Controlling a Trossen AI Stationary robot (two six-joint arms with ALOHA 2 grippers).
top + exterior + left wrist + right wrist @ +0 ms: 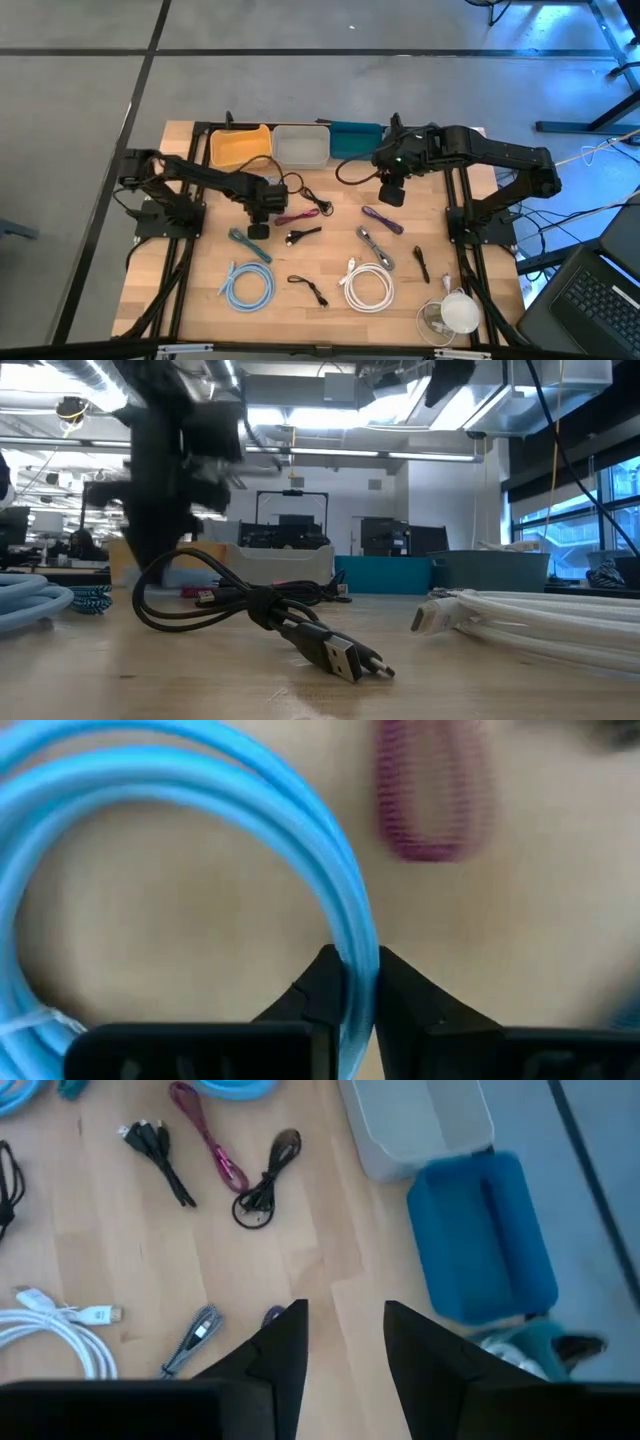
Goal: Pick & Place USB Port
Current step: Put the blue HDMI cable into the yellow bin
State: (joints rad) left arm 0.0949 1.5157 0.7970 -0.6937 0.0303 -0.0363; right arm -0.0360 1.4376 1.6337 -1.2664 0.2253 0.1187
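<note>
My left gripper hangs over the table's left middle, shut on a coiled light blue cable. Below and beyond it a magenta cable lies on the wood. My right gripper is open above the far middle of the table, near the bins, and holds nothing. A black USB cable lies loose in the foreground of the low view. My left gripper pinches several strands of the light blue cable's loop between its two fingers, the strands running along the gap between the fingertips. The rest of the coil curves away in front of the fingers. The blurred table behind suggests the coil is lifted.
Yellow, grey and blue bins stand along the far edge. Scattered on the table are a second light blue coil, a teal cable, a white coil, several black, purple and grey cables, and a white object.
</note>
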